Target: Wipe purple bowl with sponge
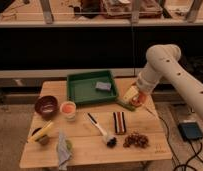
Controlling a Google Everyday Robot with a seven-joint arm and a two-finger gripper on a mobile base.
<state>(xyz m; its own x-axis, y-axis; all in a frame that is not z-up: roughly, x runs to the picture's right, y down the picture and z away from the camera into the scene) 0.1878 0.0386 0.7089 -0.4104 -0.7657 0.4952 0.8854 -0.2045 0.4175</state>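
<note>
Judging by how things lie, the wiping has not begun, so every step is left to do. One counter [85, 145] fills the lower half of the frame. One robot arm [170, 65] comes in from the right. Its gripper [136, 97] is at centre right, just past the tray's right rim, spread wide and apparently holding nothing. One pale yellow block [130, 93] shows there, and I cannot tell whether it touches the gripper or is part of it.

One green tray [82, 91] stands at the counter's upper middle. One purple bowl [46, 105] sits at the left side, well apart from the gripper, with one white cup [68, 108] just to its right. One rag [63, 150] lies lower left and one brush [100, 129] lower centre. One sponge [103, 86] lies in the tray's right part, untouched — left to do: grasp it, carry it to the bowl, wipe.
</note>
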